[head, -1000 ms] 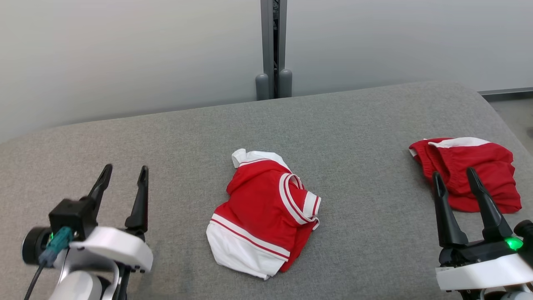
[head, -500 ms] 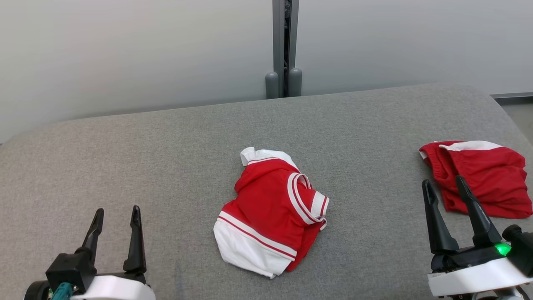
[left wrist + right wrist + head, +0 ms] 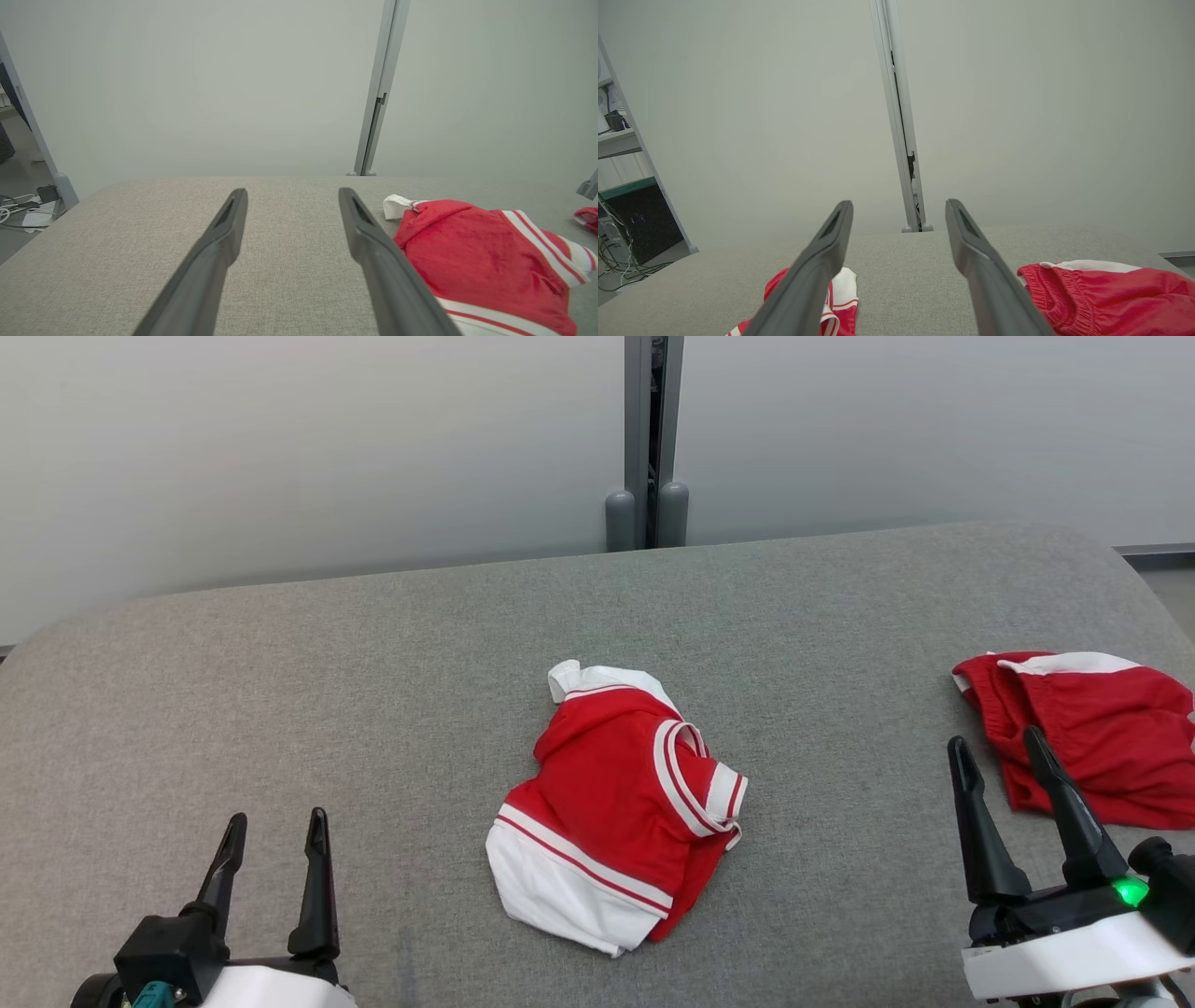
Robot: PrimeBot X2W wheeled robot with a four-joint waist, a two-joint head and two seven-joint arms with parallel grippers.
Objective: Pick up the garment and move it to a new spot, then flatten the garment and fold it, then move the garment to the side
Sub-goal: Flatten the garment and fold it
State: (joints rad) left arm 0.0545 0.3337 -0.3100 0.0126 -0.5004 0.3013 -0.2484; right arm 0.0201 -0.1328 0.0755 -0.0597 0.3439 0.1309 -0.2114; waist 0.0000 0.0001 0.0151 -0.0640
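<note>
Red-and-white garment lies crumpled at the centre of the grey fabric tabletop, clear of both grippers. Left gripper sits low at the garment's left, jaws wide, holding nothing. Right gripper stands well to its right, jaws wide and empty, just beside red shorts at the tabletop's right edge.

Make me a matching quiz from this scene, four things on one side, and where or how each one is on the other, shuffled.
Things: 1 red-and-white shirt; 2 red shorts; 3 left gripper; 4 grey post.
Places or states: A upright at the back; B crumpled in the middle; C open, lower left; D bunched at far right.
Pairs: 1-B, 2-D, 3-C, 4-A.
</note>
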